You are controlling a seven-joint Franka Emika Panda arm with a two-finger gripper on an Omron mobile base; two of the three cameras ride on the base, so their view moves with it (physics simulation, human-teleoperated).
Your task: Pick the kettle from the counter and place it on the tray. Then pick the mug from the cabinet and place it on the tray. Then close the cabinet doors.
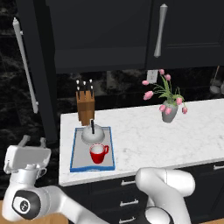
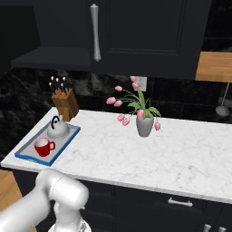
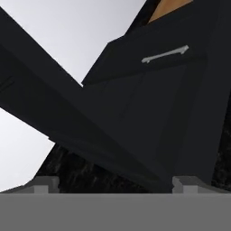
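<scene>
The silver-grey kettle (image 1: 93, 134) (image 2: 58, 129) and the red mug (image 1: 99, 153) (image 2: 43, 146) both stand on the blue-rimmed tray (image 1: 77, 162) (image 2: 27, 154) at the left end of the counter (image 1: 144, 135) (image 2: 136, 154). The cabinet's left door (image 1: 41, 65) is swung open, its bar handle (image 1: 24, 65) facing out. The right door (image 1: 188, 30) (image 2: 136, 31) looks shut. My gripper (image 1: 33, 140) (image 3: 115, 184) is open and empty, fingers pointing up, left of the counter and below the open door. In the hand view a dark door panel (image 3: 90, 135) crosses close ahead.
A wooden knife block (image 1: 85, 106) (image 2: 66, 105) stands behind the tray. A grey vase of pink flowers (image 1: 169, 109) (image 2: 145, 124) sits mid-counter. Dark drawers with silver handles (image 1: 129, 203) (image 2: 180, 202) run below. My own arm (image 1: 166, 183) rises in front of the counter.
</scene>
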